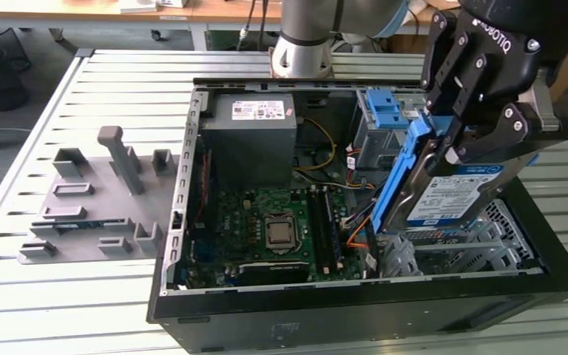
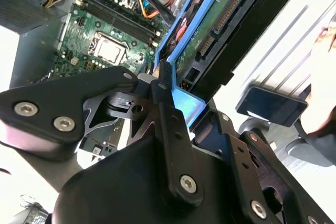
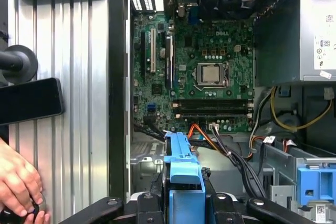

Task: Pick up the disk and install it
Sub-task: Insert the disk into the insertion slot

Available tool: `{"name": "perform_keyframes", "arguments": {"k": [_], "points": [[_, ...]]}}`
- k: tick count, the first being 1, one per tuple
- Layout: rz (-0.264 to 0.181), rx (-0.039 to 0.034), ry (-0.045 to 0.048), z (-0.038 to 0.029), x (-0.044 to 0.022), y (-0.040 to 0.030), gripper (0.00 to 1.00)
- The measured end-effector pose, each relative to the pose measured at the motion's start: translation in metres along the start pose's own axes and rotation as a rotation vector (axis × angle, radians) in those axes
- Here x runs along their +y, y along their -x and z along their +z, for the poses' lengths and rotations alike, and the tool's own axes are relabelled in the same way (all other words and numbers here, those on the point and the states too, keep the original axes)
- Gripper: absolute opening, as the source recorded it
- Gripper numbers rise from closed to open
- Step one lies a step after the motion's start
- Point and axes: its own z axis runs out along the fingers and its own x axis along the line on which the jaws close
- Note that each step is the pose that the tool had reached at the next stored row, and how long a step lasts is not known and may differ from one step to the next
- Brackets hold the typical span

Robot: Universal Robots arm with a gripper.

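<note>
White lettering runs along the black body of the gripper (image 1: pixel 487 151). A blue-and-white printed label sits on the disk (image 1: pixel 452 200), a white printed label on the power supply (image 1: pixel 254 144), and a small white logo on the motherboard (image 3: pixel 210 51); the fine print cannot be made out.

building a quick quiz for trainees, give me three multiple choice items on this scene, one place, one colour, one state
1. Where is the disk?
A) flat on the table
B) over the open computer case, at the exterior view's right
C) on the power supply

2. What colour is the carrier bracket around it?
A) red
B) grey
C) blue

3. How is the gripper?
A) shut on the disk
B) open, hanging free
C) shut on a cable

Answers: 1 B, it hangs tilted above the case; 2 C, blue plastic frames the drive; 3 A, it clamps the drive's upper end.
</note>
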Motion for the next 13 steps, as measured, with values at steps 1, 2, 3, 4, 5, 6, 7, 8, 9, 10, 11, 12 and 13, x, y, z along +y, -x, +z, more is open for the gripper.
{"name": "perform_keyframes", "arguments": {"k": [1, 2, 3, 4, 5, 6, 7, 8, 9, 10, 11, 12, 13], "points": [[0.0, 0.0001, 0.0, 0.0001, -0.0025, 0.0, 0.36], [0.0, 0.0002, 0.0, 0.0003, -0.0051, 0.0, 0.36], [0.0, 0.0002, 0.0, 0.0005, -0.0082, 0.0001, 0.36], [0.0, 0.0002, 0.0, 0.0007, -0.0115, 0.0001, 0.36], [0.001, 0.0001, 0.0, 0.0009, -0.0148, 0.0002, 0.36], [0.0, 0.0003, 0.0, 0.0009, -0.0182, 0.0003, 0.36], [0.0, 0.0003, 0.0, 0.0011, -0.0213, 0.0004, 0.36], [0.0, 0.0002, 0.0, 0.0013, -0.0245, 0.0005, 0.36], [0.001, 0.0002, 0.0, 0.0014, -0.0272, 0.0005, 0.36], [0.001, 0.0002, 0.0, 0.0017, -0.0294, 0.0006, 0.36], [0.001, 0.0002, 0.0, 0.0019, -0.0312, 0.0006, 0.36], [0.001, 0.0002, 0.0, 0.0021, -0.033, 0.0006, 0.36], [0.001, 0.0003, 0.0, 0.0023, -0.0347, 0.0007, 0.36]]}}
